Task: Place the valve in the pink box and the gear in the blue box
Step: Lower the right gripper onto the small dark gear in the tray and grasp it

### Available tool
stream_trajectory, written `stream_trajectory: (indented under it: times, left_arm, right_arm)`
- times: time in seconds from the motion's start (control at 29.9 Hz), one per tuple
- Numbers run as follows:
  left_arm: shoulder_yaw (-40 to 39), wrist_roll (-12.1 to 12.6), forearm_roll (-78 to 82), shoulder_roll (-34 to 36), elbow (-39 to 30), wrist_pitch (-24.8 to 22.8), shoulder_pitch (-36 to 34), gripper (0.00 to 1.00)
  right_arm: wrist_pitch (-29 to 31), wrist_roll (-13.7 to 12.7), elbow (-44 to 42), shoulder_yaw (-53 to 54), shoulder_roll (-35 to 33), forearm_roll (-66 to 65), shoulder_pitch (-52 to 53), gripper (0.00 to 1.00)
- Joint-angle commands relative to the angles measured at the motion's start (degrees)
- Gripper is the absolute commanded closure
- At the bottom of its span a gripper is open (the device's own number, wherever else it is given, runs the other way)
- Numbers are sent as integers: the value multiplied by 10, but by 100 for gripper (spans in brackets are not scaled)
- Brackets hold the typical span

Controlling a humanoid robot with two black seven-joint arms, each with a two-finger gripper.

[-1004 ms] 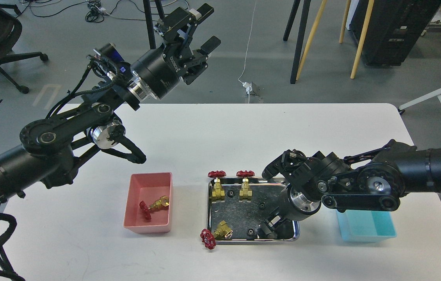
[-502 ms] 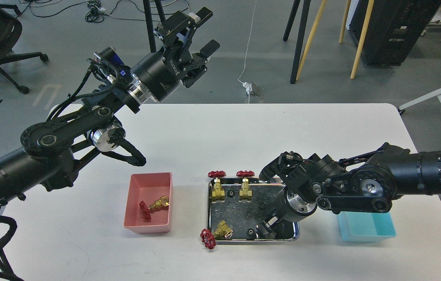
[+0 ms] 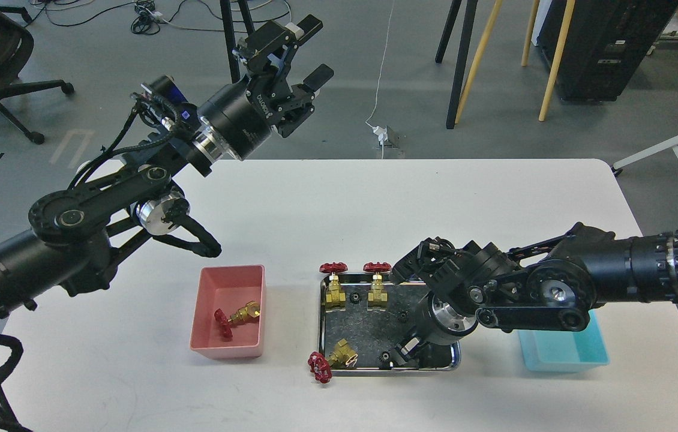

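Progress: one brass gate valve (image 3: 242, 313) lies on its side in the pink box (image 3: 204, 312), so I judge the valve half begun; no gear can be seen in the blue box (image 3: 591, 355), so the gear half looks not yet done.
Pink box: sits on the white desk (image 3: 339, 204) toward the front-left, holding that single valve with its red handwheel pointing to the front-left corner.
Blue box: sits toward the front-right corner, partly hidden under the right arm; the part that shows appears bare.
Steel tray (image 3: 321, 312): stands front-centre between the two boxes, carrying the unsorted parts.
Valves left: two upright ones (image 3: 334, 288) (image 3: 378, 287) stand side by side at the tray's back edge; a third valve (image 3: 339, 355) lies tipped at the front-left corner, its red wheel hanging out over the rim onto the desk.
Gears left: small black gears sit on the tray floor, one (image 3: 354, 297) between the upright valves, one (image 3: 402, 315) near the middle, one (image 3: 384, 358) at the front edge.
Right gripper (image 3: 402, 355): points down into the front part of the tray, just beside the front-edge gear; too dark and end-on to say whether its fingers are parted or closed on anything.
Left gripper (image 3: 297, 57): raised beyond the desk's back-left edge, fingers spread, holding nothing.
Next need: likely a fine pinch on the tiny front gear.
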Motion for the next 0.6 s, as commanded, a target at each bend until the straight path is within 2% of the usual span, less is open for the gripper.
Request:
stream_trajectory:
  times: [0.0, 0.23, 0.57]
  left_arm:
    - [0, 0, 0, -1, 0, 0, 4, 18]
    - [0, 0, 0, -1, 3, -1, 5, 18]
    - [0, 0, 0, -1, 3, -2, 15, 18]
  right_arm:
    - [0, 0, 0, -9, 0, 0, 1, 39]
    - [0, 0, -11, -14, 8, 0, -3, 46]
    - [0, 0, -19, -15, 17, 1, -4, 51]
